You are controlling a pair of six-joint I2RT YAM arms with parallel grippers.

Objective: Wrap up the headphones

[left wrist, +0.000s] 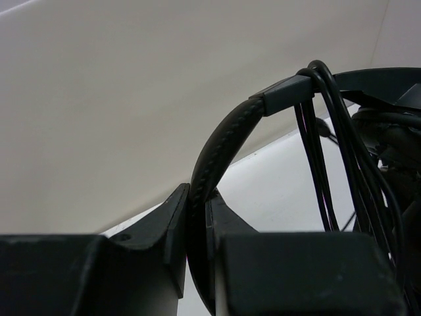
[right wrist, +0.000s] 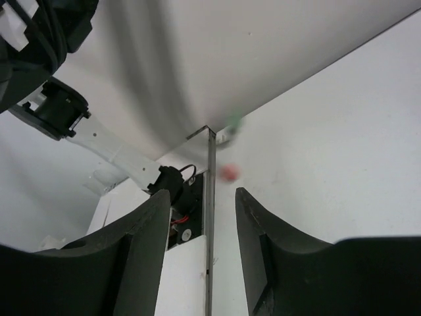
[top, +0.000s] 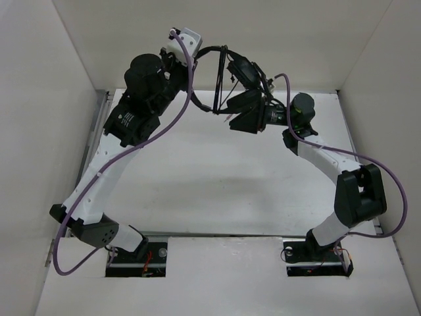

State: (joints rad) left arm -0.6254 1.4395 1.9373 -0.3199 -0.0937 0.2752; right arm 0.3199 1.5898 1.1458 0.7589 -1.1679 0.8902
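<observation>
The black headphones [top: 242, 71] hang in the air at the back of the table. My left gripper [top: 181, 58] is shut on their padded headband [left wrist: 222, 146], which runs up from between the jaws. The thin black cable [left wrist: 316, 131] is looped several times over the headband's end piece and hangs down [top: 219, 82]. My right gripper [top: 235, 120] sits just below the earcups. It is open and empty [right wrist: 204, 217]. A small blurred reddish spot [right wrist: 228, 172] shows beyond its fingers; I cannot tell if it is the plug.
White walls enclose the table [top: 217, 184] at the back and on both sides. Purple robot cables [top: 164, 128] trail along both arms. The left arm's base [right wrist: 172, 191] and a metal edge strip show in the right wrist view.
</observation>
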